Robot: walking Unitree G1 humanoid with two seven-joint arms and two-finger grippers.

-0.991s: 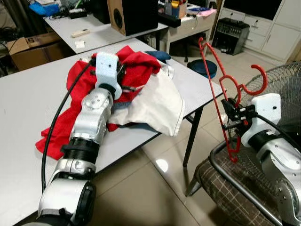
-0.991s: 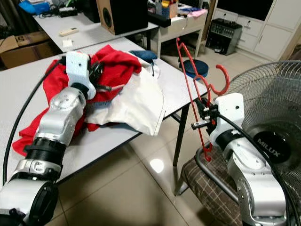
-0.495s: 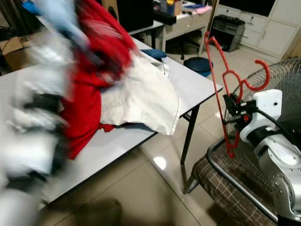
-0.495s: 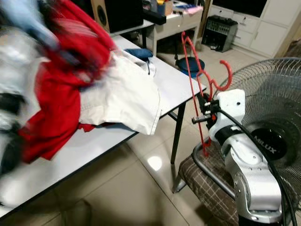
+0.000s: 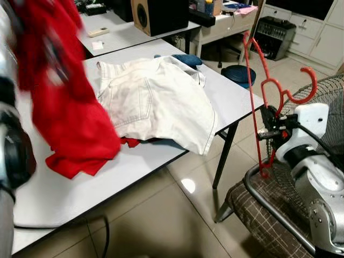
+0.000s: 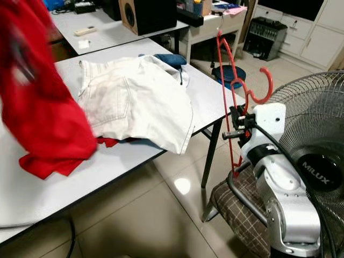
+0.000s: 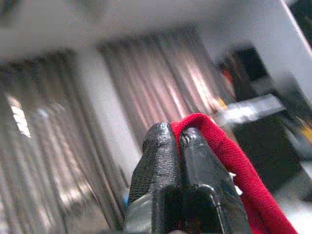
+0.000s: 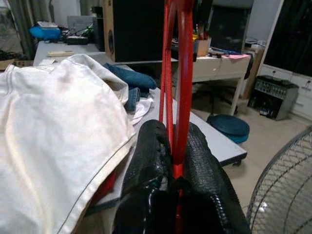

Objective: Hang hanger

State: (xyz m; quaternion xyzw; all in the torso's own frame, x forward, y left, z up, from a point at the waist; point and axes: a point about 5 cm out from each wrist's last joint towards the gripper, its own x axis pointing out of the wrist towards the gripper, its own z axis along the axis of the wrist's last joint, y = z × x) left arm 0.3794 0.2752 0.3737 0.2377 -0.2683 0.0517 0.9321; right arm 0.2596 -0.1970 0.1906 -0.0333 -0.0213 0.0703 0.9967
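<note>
My right gripper point(image 5: 267, 124) is shut on a red plastic hanger point(image 5: 251, 80), held upright beside the table's right corner, hook point(image 5: 307, 88) toward the fan. In the right wrist view the fingers point(image 8: 151, 156) clamp the hanger point(image 8: 178, 73). My left gripper point(image 7: 178, 161) is shut on a fold of a red garment point(image 7: 229, 161). That red garment point(image 5: 64, 107) hangs raised and blurred at the left, its lower end trailing on the white table point(image 5: 231, 91). White shorts point(image 5: 156, 102) lie spread flat on the table.
A blue garment point(image 5: 180, 58) lies behind the shorts. A large floor fan point(image 6: 317, 161) and a chair with a plaid cushion point(image 5: 263, 215) stand at the right, under the hanger. A speaker point(image 5: 161, 16) sits on a second table behind. Tiled floor point(image 5: 177, 215) lies in front.
My left arm has swung up and to the left, lifting the red garment off the table and uncovering the white shorts. The right gripper holds the hanger almost where it was.
</note>
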